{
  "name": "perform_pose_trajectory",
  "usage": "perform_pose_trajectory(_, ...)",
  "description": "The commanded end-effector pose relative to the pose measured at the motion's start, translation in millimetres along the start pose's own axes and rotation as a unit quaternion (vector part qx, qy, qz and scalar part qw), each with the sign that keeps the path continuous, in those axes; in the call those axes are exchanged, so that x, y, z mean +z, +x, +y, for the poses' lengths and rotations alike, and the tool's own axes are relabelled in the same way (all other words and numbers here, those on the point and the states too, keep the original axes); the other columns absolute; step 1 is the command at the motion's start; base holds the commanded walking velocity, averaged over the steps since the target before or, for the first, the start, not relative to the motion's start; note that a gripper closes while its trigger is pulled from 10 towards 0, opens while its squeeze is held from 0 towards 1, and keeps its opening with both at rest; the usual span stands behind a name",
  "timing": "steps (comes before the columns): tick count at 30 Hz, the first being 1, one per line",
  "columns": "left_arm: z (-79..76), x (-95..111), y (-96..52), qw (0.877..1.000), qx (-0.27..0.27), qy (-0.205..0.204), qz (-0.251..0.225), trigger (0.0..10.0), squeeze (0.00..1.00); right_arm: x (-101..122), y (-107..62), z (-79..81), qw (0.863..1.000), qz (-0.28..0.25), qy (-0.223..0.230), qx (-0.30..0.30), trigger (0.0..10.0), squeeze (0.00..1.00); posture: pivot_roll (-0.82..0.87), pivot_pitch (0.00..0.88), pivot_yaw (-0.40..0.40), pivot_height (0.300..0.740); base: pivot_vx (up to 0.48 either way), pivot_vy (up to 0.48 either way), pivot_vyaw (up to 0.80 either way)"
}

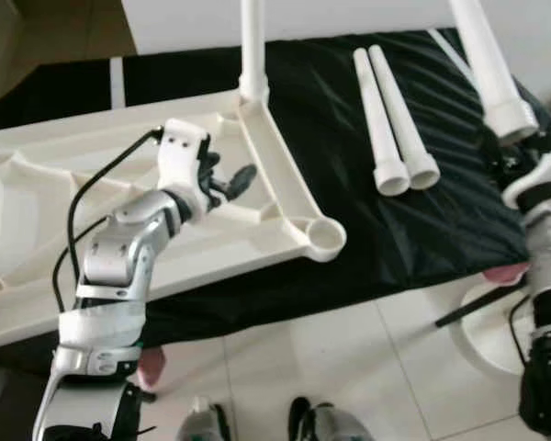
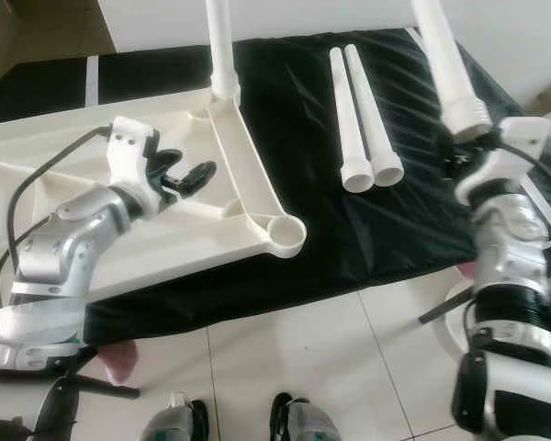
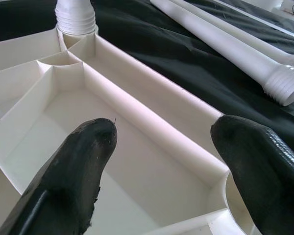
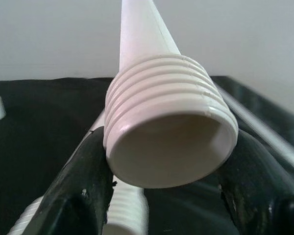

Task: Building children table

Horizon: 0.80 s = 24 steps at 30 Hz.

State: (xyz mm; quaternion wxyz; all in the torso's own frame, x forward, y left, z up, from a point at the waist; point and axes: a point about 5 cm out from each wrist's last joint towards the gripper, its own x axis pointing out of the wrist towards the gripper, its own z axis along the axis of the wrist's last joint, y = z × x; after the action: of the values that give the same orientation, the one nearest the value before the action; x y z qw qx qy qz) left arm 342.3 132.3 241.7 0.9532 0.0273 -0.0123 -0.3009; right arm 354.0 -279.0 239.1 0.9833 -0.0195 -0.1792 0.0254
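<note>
The white table top (image 1: 37,220) lies upside down, ribs showing, partly on a black cloth (image 1: 349,119). One white leg (image 1: 253,46) stands screwed into its far corner. The near corner socket (image 1: 328,237) is empty. My left gripper (image 1: 225,179) hovers open just over the ribbed underside, between the two corners; its black fingers (image 3: 78,161) hold nothing. My right gripper (image 2: 468,138) is shut on a third table leg (image 1: 487,64), near its threaded end (image 4: 166,132), held up over the cloth's right side. Two more legs (image 1: 390,119) lie side by side on the cloth.
The cloth ends at a near edge, with white tiled floor (image 1: 349,367) below it. My feet (image 1: 257,423) stand on the tiles. A pink object (image 1: 151,367) is low on the left and a white round base (image 1: 482,331) on the right. A pale wall backs the scene.
</note>
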Motion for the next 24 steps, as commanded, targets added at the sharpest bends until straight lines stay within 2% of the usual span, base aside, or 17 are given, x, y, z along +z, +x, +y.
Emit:
perform_pose_trajectory(1, -1.1, -1.4, 0.4, 1.0, -0.002, 0.006, 0.002, 10.0, 0.0, -1.8, 3.4, 21.5, 1.0, -0.007, 0.019, 0.023, 10.0, 0.0, 0.06, 0.123, -0.059, 0.74, 0.0, 0.0, 0.0)
perform_pose_trajectory(2, -1.1, -1.4, 0.4, 1.0, -0.002, 0.006, 0.002, 10.0, 0.0, -1.8, 3.4, 21.5, 1.0, -0.007, 0.019, 0.023, 10.0, 0.0, 0.06, 0.123, -0.059, 0.74, 0.0, 0.0, 0.0)
perform_pose_trajectory(4, -1.3, -0.8, -0.6, 1.0, -0.003, 0.01, 0.001, 10.0, 0.0, -9.1, 4.0, 48.9, 0.998, -0.004, 0.046, 0.051, 10.0, 0.0, 0.06, 0.117, -0.062, 0.74, 0.0, 0.0, 0.0)
perform_pose_trajectory(6, -1.3, -0.8, -0.6, 1.0, -0.003, 0.01, 0.001, 10.0, 0.0, -9.1, 4.0, 48.9, 0.998, -0.004, 0.046, 0.051, 10.0, 0.0, 0.06, 0.117, -0.062, 0.74, 0.0, 0.0, 0.0)
perform_pose_trajectory(8, -1.4, -1.3, -1.4, 1.0, -0.005, 0.017, 0.004, 10.0, 0.0, -17.6, 0.7, 72.1, 0.995, 0.007, 0.064, 0.073, 10.0, 0.0, 0.07, 0.111, -0.065, 0.74, 0.0, 0.0, 0.0)
perform_pose_trajectory(9, -1.4, -1.3, -1.4, 1.0, -0.005, 0.017, 0.004, 10.0, 0.0, -17.6, 0.7, 72.1, 0.995, 0.007, 0.064, 0.073, 10.0, 0.0, 0.07, 0.111, -0.065, 0.74, 0.0, 0.0, 0.0)
perform_pose_trajectory(10, -1.2, -1.9, -2.4, 1.0, -0.005, 0.022, 0.006, 10.0, 0.0, -26.7, -4.8, 86.8, 0.993, 0.026, 0.074, 0.085, 10.0, 0.0, 0.07, 0.106, -0.069, 0.74, 0.0, 0.0, 0.0)
perform_pose_trajectory(21, -2.6, -3.1, -4.5, 1.0, -0.006, 0.027, 0.006, 10.0, 0.0, -47.3, -27.6, 99.1, 0.99, 0.07, 0.083, 0.089, 10.0, 0.0, 0.07, 0.099, -0.078, 0.74, 0.0, 0.0, 0.0)
perform_pose_trajectory(22, -2.5, -2.8, -4.9, 1.0, -0.006, 0.029, 0.005, 10.0, 0.0, -51.7, -39.1, 102.9, 0.99, 0.079, 0.084, 0.08, 10.0, 0.0, 0.07, 0.099, -0.078, 0.74, 0.0, 0.0, 0.0)
perform_pose_trajectory(24, -2.3, -2.4, -4.9, 1.0, -0.005, 0.03, 0.005, 10.0, 0.0, -51.6, -44.0, 105.3, 0.99, 0.081, 0.082, 0.076, 10.0, 0.0, 0.07, 0.104, -0.08, 0.74, 0.0, 0.0, 0.0)
